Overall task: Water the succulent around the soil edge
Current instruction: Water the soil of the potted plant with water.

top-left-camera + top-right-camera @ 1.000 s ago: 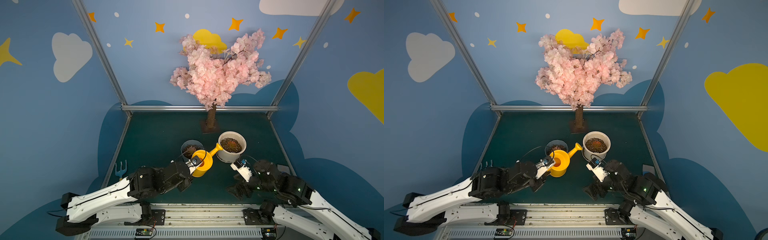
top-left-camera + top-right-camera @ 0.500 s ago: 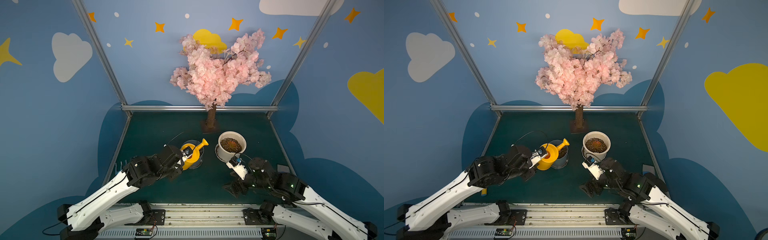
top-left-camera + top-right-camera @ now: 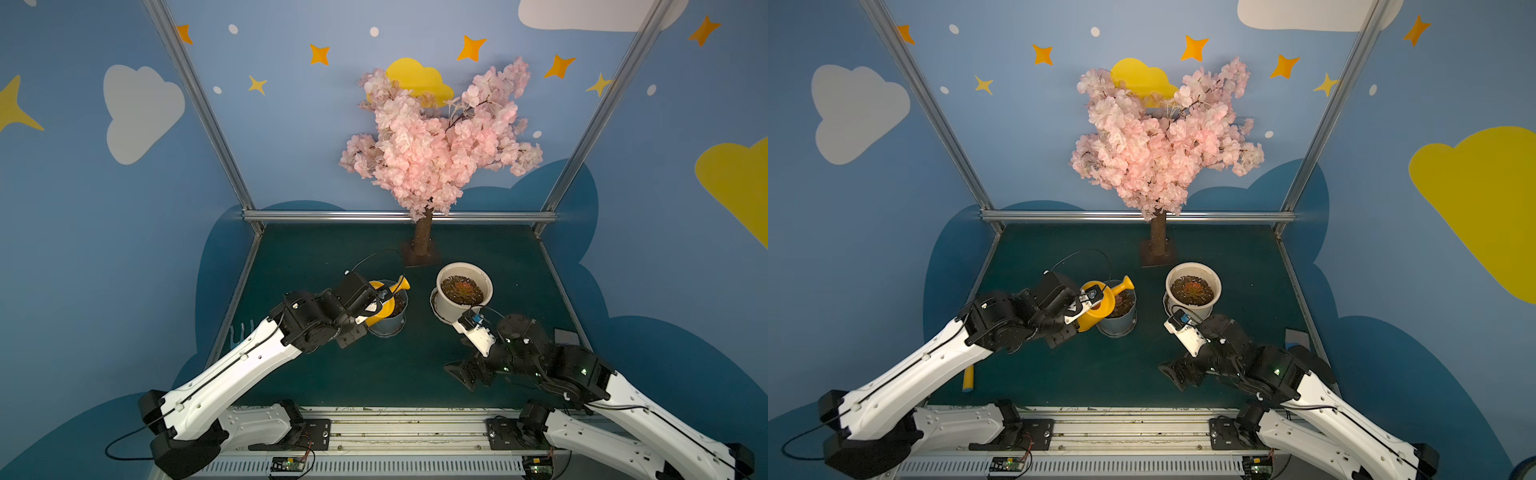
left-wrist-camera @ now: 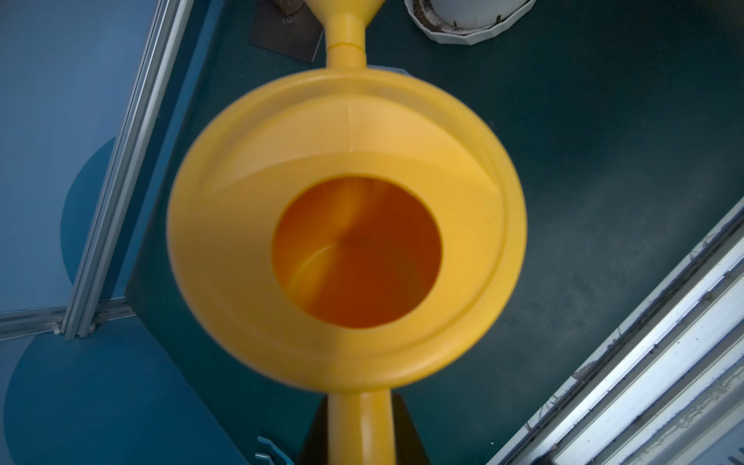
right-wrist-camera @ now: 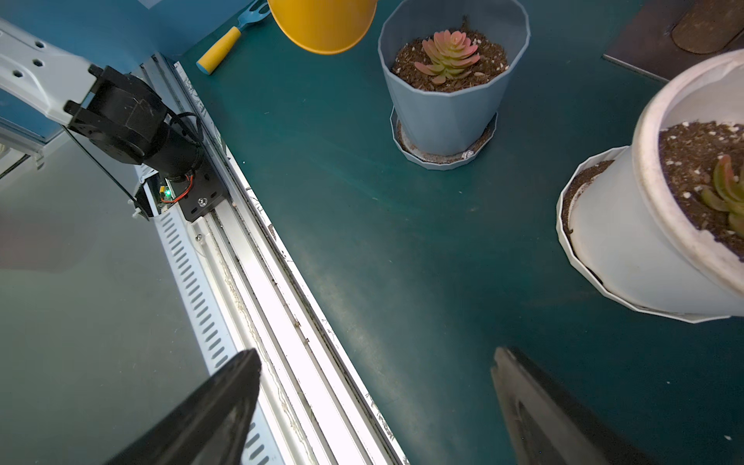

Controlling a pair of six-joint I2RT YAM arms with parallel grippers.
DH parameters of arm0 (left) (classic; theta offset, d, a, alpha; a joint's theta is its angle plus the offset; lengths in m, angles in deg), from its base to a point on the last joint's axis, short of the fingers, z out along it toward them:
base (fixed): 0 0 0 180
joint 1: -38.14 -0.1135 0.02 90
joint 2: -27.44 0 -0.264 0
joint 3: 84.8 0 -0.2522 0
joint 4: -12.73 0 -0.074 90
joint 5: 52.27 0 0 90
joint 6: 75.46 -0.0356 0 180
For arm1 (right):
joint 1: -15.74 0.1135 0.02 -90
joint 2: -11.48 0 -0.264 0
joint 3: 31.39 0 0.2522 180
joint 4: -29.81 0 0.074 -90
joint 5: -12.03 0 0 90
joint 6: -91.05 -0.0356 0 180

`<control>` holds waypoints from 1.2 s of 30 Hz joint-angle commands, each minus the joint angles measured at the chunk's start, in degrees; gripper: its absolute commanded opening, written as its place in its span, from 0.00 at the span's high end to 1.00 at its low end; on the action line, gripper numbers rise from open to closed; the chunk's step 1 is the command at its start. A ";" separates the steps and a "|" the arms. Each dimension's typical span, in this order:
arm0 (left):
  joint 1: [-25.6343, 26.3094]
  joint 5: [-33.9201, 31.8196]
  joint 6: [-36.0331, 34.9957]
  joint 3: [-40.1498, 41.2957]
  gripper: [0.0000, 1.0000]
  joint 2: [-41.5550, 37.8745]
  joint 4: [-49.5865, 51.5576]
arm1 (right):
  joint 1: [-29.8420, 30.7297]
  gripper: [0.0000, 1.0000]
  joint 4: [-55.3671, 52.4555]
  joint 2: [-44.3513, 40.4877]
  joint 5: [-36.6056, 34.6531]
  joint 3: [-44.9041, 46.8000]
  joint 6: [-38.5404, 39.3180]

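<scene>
A garden fork [image 3: 968,380] is seen at 8 o'clock on the surface [image 3: 1100,374], well apart from the work. The left end effector [image 4: 359,435] is clamped on the handle of the watering can [image 3: 1098,307]. The can is held above the 9 o'clock rim of the grey pot [image 3: 1119,326], with its spout raised toward 2 o'clock. The succulent [image 5: 449,56] sits in the middle of that pot's soil.

If the can is tipped from here, water may be thrown onto the leaves or past the far rim. If it is lowered, the pot could be knocked. The tree [image 3: 1158,237] stands at 12 o'clock, clear of the spout. A white pot [image 3: 1187,309] with a second plant [image 3: 1192,287], at 3 o'clock of the grey one, could be mistaken for the target. The right end effector [image 5: 376,358] is spread wide and empty, near the white pot.
</scene>
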 commanded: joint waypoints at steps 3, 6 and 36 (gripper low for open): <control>-0.23 -4.55 -2.22 -3.50 0.97 2.03 3.44 | 0.30 0.05 2.67 1.15 -1.82 0.08 -0.58; -0.19 -6.07 -3.12 -4.60 0.97 2.89 4.89 | 0.30 0.04 5.18 2.54 -1.93 0.95 -1.44; 1.45 -14.16 -9.23 -6.18 0.97 9.99 8.85 | 0.48 0.04 16.66 5.10 -3.19 4.28 -3.28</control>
